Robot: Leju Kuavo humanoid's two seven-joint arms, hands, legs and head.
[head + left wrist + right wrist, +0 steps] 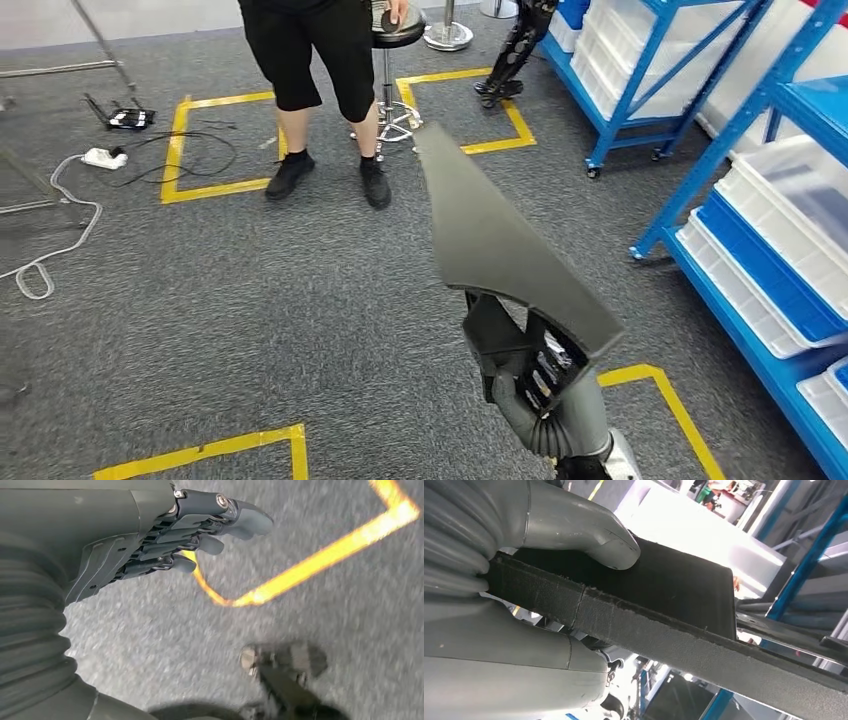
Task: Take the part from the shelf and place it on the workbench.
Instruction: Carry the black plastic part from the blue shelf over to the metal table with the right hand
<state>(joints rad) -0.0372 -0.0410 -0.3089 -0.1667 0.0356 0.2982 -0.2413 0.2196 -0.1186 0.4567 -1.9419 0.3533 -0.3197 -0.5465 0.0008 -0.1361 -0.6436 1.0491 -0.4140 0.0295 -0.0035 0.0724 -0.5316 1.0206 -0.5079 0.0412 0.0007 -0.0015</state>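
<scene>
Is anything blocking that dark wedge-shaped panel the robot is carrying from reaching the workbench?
No workbench is in view, so that can't be judged. The right robot hand grips the dark grey panel; beyond it stands a person in black shorts.

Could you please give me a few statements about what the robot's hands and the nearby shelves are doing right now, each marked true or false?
1. The right hand grips the long dark grey part. True.
2. The left hand holds a white bin. False: it holds nothing, hanging over the grey carpet.
3. White bins sit on the blue shelf to the robot's right. True.
4. The part lies on a workbench. False: it is held above the carpet.
</scene>
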